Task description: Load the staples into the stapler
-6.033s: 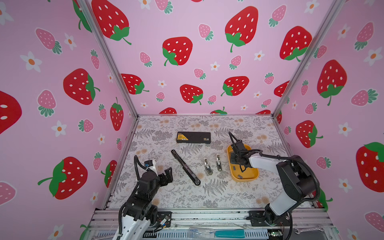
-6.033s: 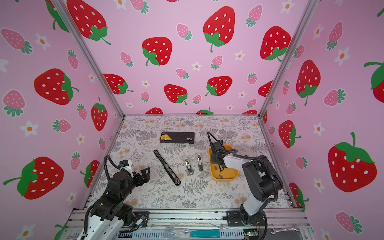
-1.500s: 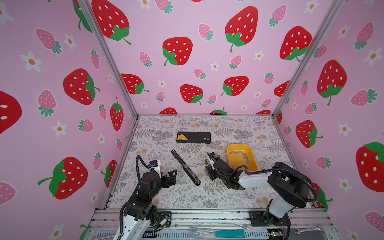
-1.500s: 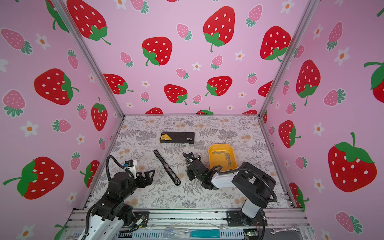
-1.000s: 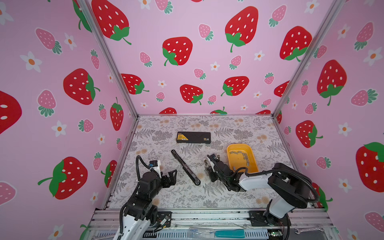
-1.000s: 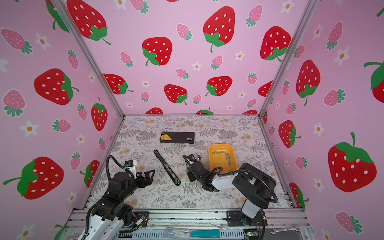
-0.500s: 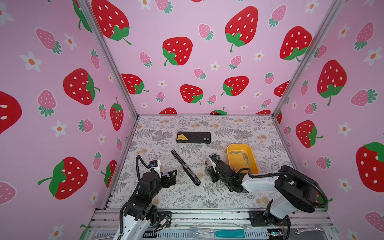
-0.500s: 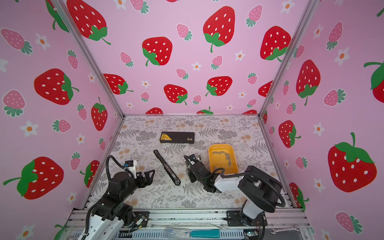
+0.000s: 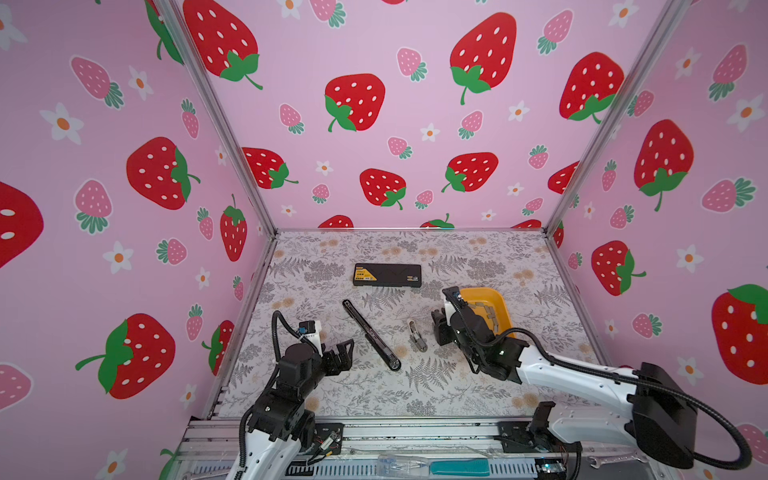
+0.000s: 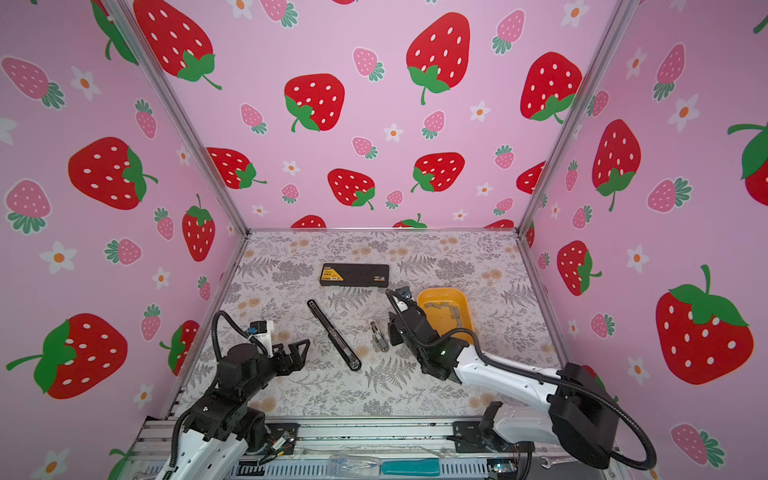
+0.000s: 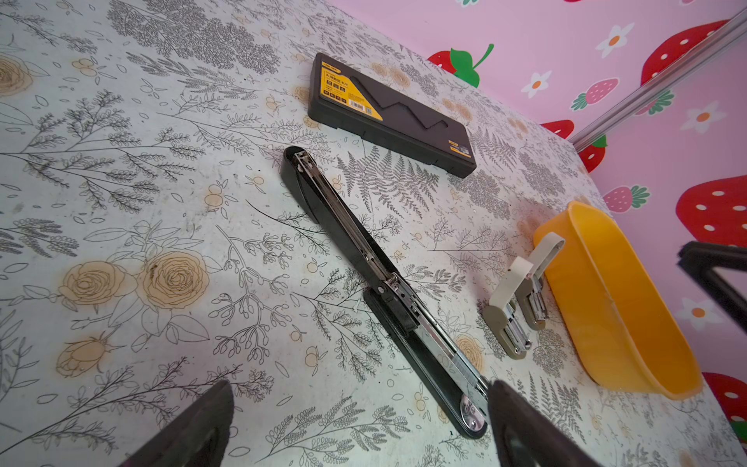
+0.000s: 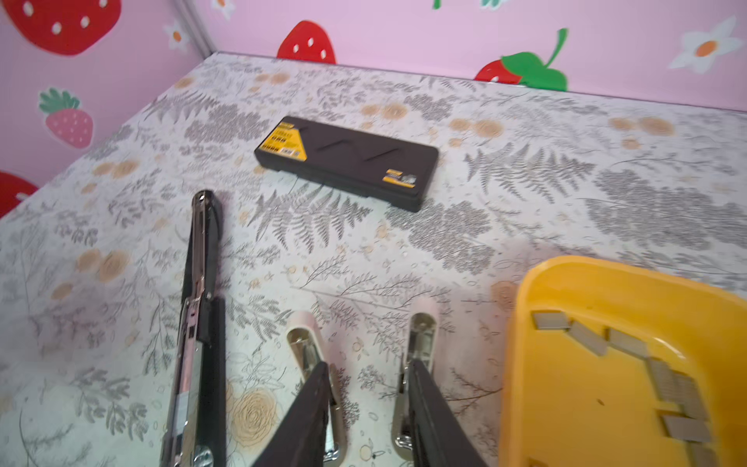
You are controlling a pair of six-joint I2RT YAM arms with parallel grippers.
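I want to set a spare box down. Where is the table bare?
Bare: the table in front of the long stapler, the back left beside the black case, the back right behind the yellow tray. Crowded: between stapler and tray, around the small staplers and right gripper.

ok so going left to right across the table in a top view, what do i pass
left gripper → long black stapler → small whitish stapler → right gripper → yellow tray
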